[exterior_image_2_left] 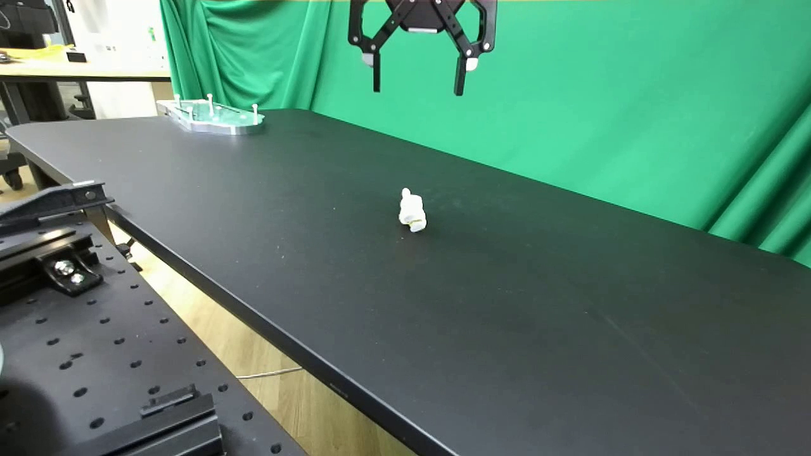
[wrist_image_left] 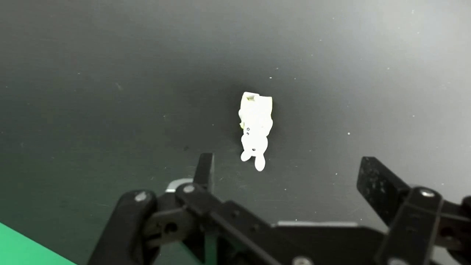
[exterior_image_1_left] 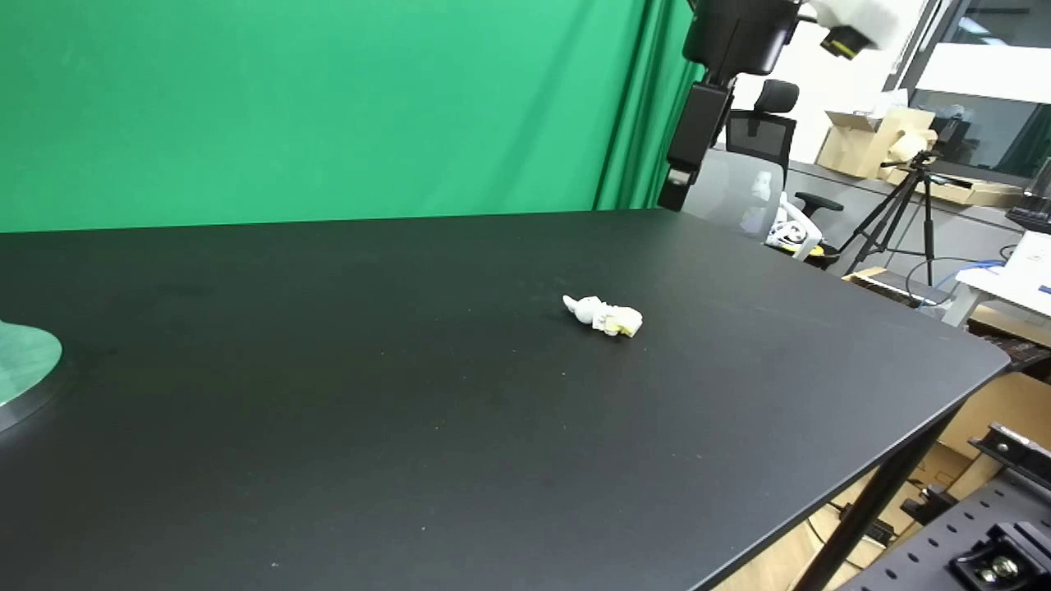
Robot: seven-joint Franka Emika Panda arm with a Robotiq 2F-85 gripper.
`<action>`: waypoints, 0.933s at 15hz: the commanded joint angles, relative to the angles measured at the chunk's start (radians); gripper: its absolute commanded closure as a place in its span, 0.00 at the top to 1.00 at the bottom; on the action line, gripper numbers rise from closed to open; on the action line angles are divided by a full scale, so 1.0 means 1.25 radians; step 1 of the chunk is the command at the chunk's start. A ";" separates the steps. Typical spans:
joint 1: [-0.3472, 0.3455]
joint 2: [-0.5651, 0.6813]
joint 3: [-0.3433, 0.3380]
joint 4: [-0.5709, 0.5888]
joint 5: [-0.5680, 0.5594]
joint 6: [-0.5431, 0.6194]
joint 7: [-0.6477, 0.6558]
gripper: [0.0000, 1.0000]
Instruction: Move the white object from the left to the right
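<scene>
While the gripper (exterior_image_2_left: pixel 418 92) hangs above the black table (exterior_image_2_left: pixel 570 354), fingers (exterior_image_2_left: pixel 460 76) spread wide, the white object (wrist_image_left: pixel 255 119) lies on the tabletop, apart from them, well in from the edges, with open room around it. A green curtain (exterior_image_2_left: pixel 570 114) rises along one side; opposite, floor (exterior_image_2_left: pixel 285 392) shows between the table and a perforated board (exterior_image_2_left: pixel 127 326). In an exterior view, a greenish plate with posts (exterior_image_2_left: pixel 218 128) sits at the far end.

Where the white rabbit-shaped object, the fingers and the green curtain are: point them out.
White rabbit-shaped object (wrist_image_left: pixel 256 123): wrist view, on its body.
Fingers (exterior_image_2_left: pixel 376 73): in an exterior view, on one finger's tip.
Green curtain (exterior_image_1_left: pixel 353 107): in an exterior view, on its smooth stretch.
</scene>
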 commanded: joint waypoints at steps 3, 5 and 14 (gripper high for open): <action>-0.021 0.174 0.029 0.087 0.018 0.082 -0.017 1.00; -0.036 0.223 0.044 0.111 0.015 0.093 -0.014 1.00; -0.092 0.370 0.097 0.176 -0.020 0.082 0.015 1.00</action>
